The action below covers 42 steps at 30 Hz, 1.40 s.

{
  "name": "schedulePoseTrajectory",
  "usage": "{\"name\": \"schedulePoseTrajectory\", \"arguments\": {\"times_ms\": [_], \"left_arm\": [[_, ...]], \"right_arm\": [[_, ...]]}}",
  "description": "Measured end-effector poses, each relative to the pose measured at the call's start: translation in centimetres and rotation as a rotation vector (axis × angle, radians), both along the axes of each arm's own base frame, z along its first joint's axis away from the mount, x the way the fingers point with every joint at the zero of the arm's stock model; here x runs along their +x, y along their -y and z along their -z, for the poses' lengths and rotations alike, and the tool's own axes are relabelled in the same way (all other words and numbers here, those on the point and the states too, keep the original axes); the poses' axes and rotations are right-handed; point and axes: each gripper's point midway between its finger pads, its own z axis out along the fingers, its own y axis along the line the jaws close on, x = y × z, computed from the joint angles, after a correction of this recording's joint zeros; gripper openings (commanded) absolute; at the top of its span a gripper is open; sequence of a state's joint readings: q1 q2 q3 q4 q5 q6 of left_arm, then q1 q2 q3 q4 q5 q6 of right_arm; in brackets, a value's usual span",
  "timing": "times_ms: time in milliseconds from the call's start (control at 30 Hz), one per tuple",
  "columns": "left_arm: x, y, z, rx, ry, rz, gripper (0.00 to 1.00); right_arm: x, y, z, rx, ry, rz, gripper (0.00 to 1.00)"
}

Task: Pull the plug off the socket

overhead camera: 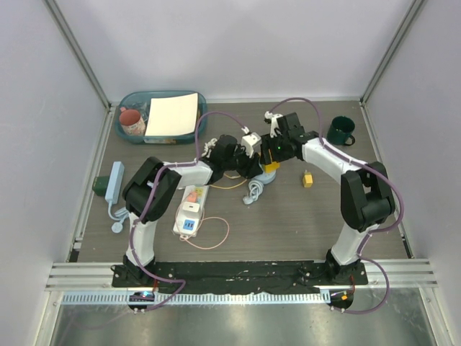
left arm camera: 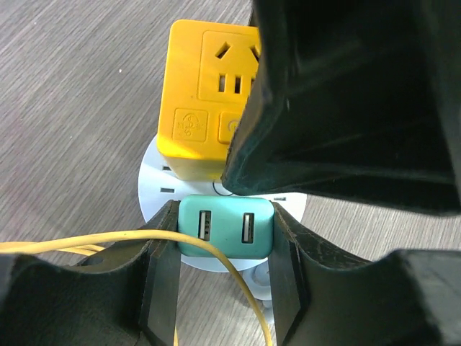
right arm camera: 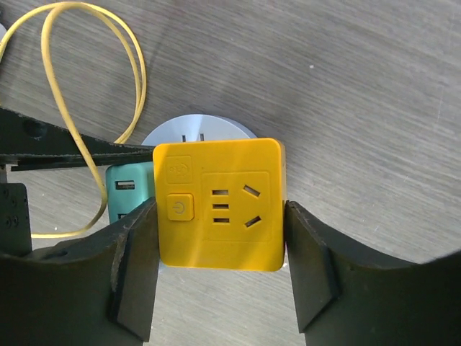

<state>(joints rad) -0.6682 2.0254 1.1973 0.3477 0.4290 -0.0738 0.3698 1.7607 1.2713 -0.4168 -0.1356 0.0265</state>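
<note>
The socket (overhead camera: 189,213), a round white base, lies near the centre. The plug (overhead camera: 191,207), a yellow cube adapter, sits on it, and my right gripper holds it. Both grippers meet over the round white base (left arm camera: 153,189). My left gripper (left arm camera: 225,220) is shut on a teal USB charger (left arm camera: 223,241) standing on that base, with a finger pressed against each side. Beside it, my right gripper (right arm camera: 220,216) is shut on the yellow cube adapter (right arm camera: 238,249) on the same base (right arm camera: 198,126).
A thin yellow cable (left arm camera: 108,238) loops past the left fingers. A blue bin (overhead camera: 130,99) holding a pink cup and white sheet stands at the back left. A green mug (overhead camera: 341,131) stands at the back right, a small yellow block (overhead camera: 307,179) on the right, and a light-blue strip (overhead camera: 114,182) at the left edge.
</note>
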Motion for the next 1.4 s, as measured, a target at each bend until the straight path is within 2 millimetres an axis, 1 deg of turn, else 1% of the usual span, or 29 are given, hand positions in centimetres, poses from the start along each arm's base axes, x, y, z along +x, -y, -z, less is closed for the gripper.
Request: {"name": "schedulePoseTrajectory", "arguments": {"times_ms": [167, 300, 467, 633, 733, 933, 1033, 1233, 1300, 1400], "left_arm": [[0.2, -0.2, 0.0, -0.003, -0.005, -0.009, 0.00], [0.1, -0.2, 0.1, -0.012, -0.005, -0.012, 0.00], [0.1, 0.1, -0.1, -0.023, 0.013, -0.008, 0.00], [0.1, 0.2, -0.2, -0.028, 0.020, -0.007, 0.00], [0.0, 0.2, -0.2, -0.029, 0.020, -0.007, 0.00], [-0.4, 0.2, 0.1, -0.030, -0.008, 0.003, 0.00], [-0.7, 0.3, 0.0, -0.042, -0.015, 0.018, 0.00], [-0.6, 0.4, 0.0, -0.051, -0.017, 0.016, 0.00], [-0.6, 0.4, 0.0, -0.051, -0.016, 0.014, 0.00], [-0.5, 0.6, 0.0, -0.054, -0.008, 0.016, 0.00]], "right_arm": [[0.1, -0.4, -0.1, -0.013, 0.062, 0.030, 0.01], [-0.2, 0.4, -0.1, 0.014, 0.103, 0.098, 0.01], [-0.4, 1.8, -0.1, 0.169, 0.064, 0.177, 0.01], [-0.9, 1.4, -0.1, 0.253, 0.010, 0.194, 0.01], [-1.0, 1.3, 0.0, 0.245, 0.012, 0.196, 0.01], [-1.7, 0.3, -0.7, 0.045, 0.099, 0.159, 0.01], [-1.8, 0.2, -1.1, -0.012, 0.123, 0.169, 0.01], [-1.7, 0.8, -1.1, -0.002, 0.111, 0.193, 0.01], [-1.4, 1.3, -1.0, 0.035, 0.090, 0.205, 0.01], [-1.3, 2.2, -0.5, 0.136, 0.044, 0.233, 0.01]]}}
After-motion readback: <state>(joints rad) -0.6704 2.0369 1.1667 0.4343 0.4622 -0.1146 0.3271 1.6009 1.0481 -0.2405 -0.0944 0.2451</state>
